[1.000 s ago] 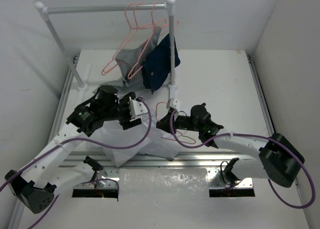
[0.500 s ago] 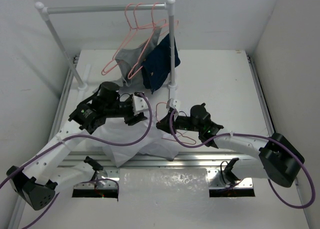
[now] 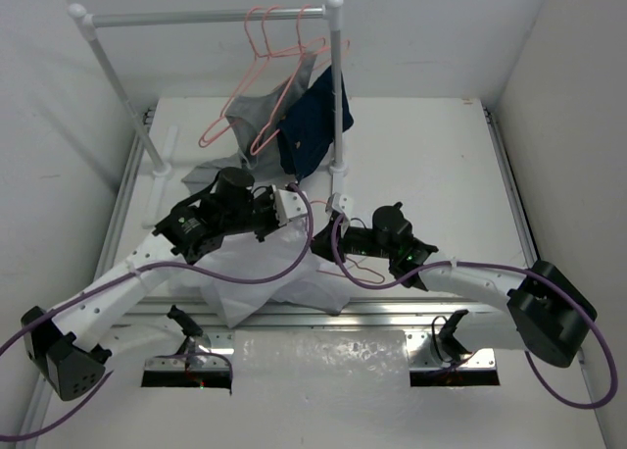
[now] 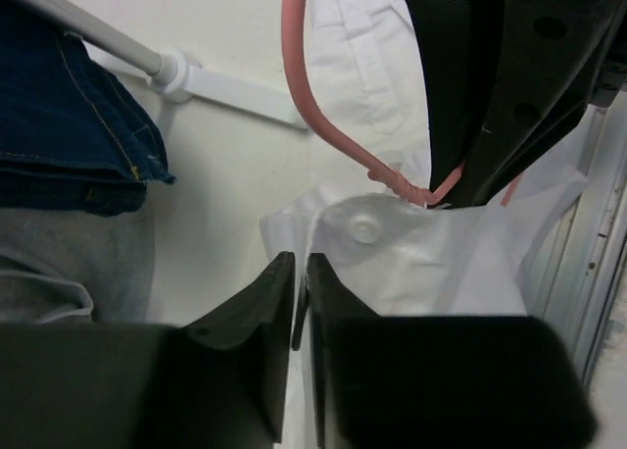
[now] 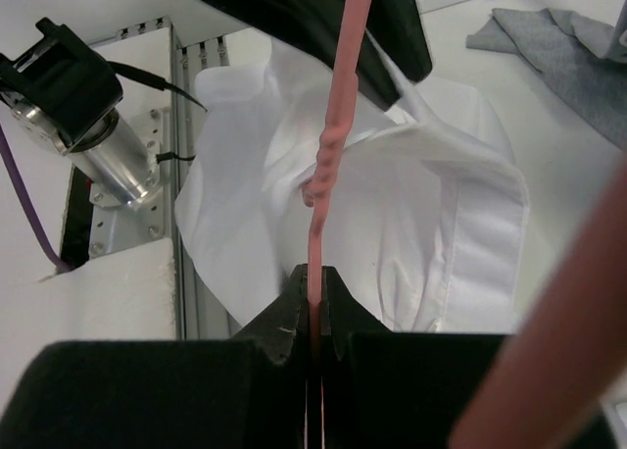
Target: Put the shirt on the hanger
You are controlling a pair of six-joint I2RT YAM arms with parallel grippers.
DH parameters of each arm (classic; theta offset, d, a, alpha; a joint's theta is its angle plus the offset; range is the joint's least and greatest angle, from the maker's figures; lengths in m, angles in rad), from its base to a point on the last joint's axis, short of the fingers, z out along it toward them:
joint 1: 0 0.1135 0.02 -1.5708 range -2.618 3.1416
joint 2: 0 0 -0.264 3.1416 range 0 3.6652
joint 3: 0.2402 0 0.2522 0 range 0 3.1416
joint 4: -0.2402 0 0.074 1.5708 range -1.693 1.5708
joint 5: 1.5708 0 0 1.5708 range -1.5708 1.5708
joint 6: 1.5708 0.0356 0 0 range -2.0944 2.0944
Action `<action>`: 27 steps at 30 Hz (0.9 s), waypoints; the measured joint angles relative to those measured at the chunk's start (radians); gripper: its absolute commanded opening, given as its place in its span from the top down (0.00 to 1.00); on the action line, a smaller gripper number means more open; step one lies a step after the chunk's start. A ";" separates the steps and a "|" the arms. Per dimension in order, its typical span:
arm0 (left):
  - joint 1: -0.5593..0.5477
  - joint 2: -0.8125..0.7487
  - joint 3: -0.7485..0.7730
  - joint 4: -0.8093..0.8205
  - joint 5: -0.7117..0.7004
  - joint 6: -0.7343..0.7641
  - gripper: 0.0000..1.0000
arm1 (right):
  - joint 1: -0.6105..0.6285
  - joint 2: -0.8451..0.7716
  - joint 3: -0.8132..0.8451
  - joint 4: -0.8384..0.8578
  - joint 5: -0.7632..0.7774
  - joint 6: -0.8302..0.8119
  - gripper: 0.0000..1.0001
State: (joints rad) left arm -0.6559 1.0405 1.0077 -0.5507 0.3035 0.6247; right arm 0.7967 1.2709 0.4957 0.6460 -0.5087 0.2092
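Observation:
The white shirt (image 3: 257,273) lies crumpled on the table in front of both arms. In the wrist views its collar (image 4: 392,235) bunches round the neck of the salmon-pink wire hanger (image 5: 329,155). My right gripper (image 5: 314,277) is shut on the hanger's wire just below the twisted neck (image 4: 397,182); from above the hanger (image 3: 364,271) shows beside the right gripper (image 3: 331,235). My left gripper (image 4: 301,273) is shut with a fold of the shirt's edge (image 4: 284,224) pinched between its fingers. From above the left gripper (image 3: 294,206) sits close to the right one.
A white clothes rack (image 3: 206,18) stands at the back with several pink hangers (image 3: 265,37), a grey garment (image 3: 250,116) and a navy garment (image 3: 313,125). Its right post (image 3: 339,106) and foot (image 4: 225,81) are just behind the grippers. Purple cables (image 3: 274,273) loop over the shirt.
My left arm has swung right toward the right gripper and its jaws have closed on the shirt's edge. The right arm and the hanger have not moved.

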 measured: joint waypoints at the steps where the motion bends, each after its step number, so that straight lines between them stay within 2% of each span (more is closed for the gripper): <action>1: -0.005 0.004 -0.001 0.009 -0.014 -0.005 1.00 | 0.000 0.000 0.000 0.000 0.000 0.000 1.00; 6: -0.017 0.009 -0.005 0.015 -0.011 -0.010 1.00 | 0.000 0.002 0.000 -0.002 0.009 0.000 1.00; 9: -0.017 -0.011 0.040 -0.042 0.036 -0.009 1.00 | 0.000 0.013 0.000 -0.004 0.026 0.002 1.00; 14: -0.016 -0.070 0.244 -0.189 0.235 0.045 1.00 | 0.000 0.050 0.021 -0.006 0.104 0.025 1.00; 18: -0.010 -0.117 0.325 -0.301 0.420 0.119 1.00 | 0.000 0.093 0.105 -0.027 0.159 0.043 1.00; 22: -0.010 -0.150 0.304 -0.422 0.500 0.223 1.00 | 0.008 0.087 0.118 -0.010 0.190 0.045 1.00; 27: -0.011 -0.196 0.185 -0.497 0.492 0.302 1.00 | 0.008 0.048 0.059 0.038 0.189 0.045 1.00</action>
State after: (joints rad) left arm -0.6666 0.8440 1.1927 -1.0477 0.7959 0.9264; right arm 0.8047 1.3190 0.5545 0.6838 -0.3195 0.2539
